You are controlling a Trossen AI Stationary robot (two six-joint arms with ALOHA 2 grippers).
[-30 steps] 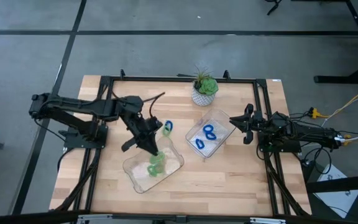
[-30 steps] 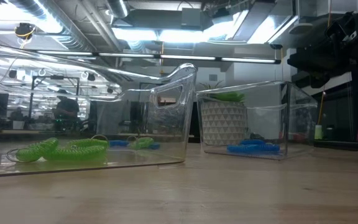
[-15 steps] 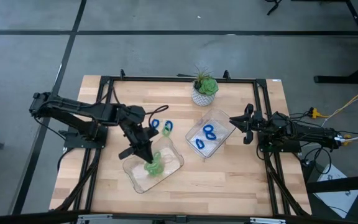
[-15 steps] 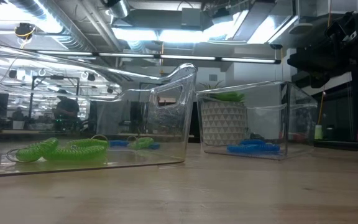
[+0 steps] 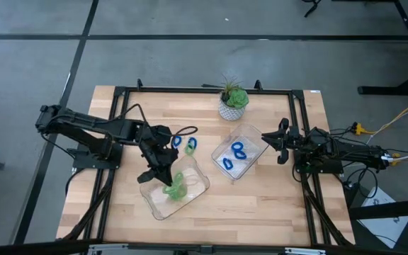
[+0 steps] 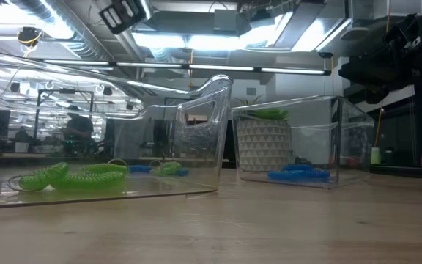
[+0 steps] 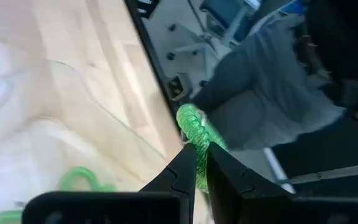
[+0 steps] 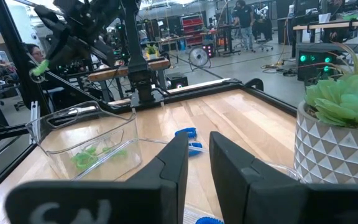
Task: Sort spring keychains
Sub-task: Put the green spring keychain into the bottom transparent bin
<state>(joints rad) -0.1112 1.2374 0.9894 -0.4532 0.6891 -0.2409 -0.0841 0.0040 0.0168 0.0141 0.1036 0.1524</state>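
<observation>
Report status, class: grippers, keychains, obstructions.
Left gripper shut on green keychain above left tray. Right gripper idle beside blue tray. Three keychains loose. Nothing obstructing.

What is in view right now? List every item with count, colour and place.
Table: one, light wood, under everything.
Left tray: one, clear, in front of the left arm.
Right tray: one, clear, beside the right arm.
Green keychains: count unclear, green, in the left tray.
Blue keychains: three, blue, in the right tray.
Loose keychains: two blue, one green, on bare table behind the left tray.
Potted plant: one, green in a white pot, back middle.
Left gripper: shut on a green keychain, above the left tray.
Right gripper: open, empty, at the right tray.
</observation>
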